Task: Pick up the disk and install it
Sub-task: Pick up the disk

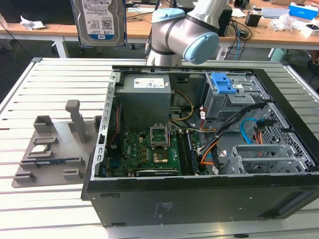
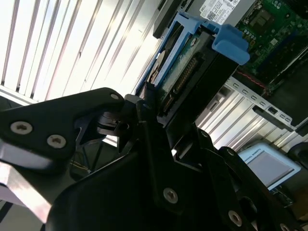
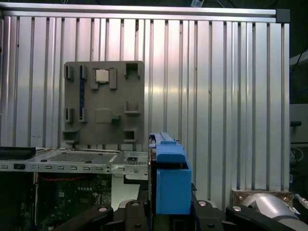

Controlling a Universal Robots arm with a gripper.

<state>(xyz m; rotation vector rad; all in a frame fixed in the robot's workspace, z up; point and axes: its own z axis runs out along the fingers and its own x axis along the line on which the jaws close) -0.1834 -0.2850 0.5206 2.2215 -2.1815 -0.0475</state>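
- Gripper [image 2: 161, 115] is seen closed firmly on the disk [image 2: 187, 72] in the second wrist view. The disk is gripped by one end, so most of its body and its blue carrier [image 2: 231, 41] project beyond the grip, judged free to enter a slot.
- In the first wrist view the disk [image 3: 168, 180] is held on edge between the black fingers [image 3: 130, 214], with the carrier end outermost.
- In the exterior view the disk [image 1: 99, 22] is found at the upper left of the frame, held well clear of the table [image 1: 30, 89].
- The case [image 1: 199, 199] is laid open on its side at centre, so its inside can be reached from above.
- The empty silver drive cage, at lower right of the case, is judged the likely seat. The disk is well apart from it.
- The grey fixture [image 1: 55, 144] at left is set just beside the case, so small parts are staged within reach.
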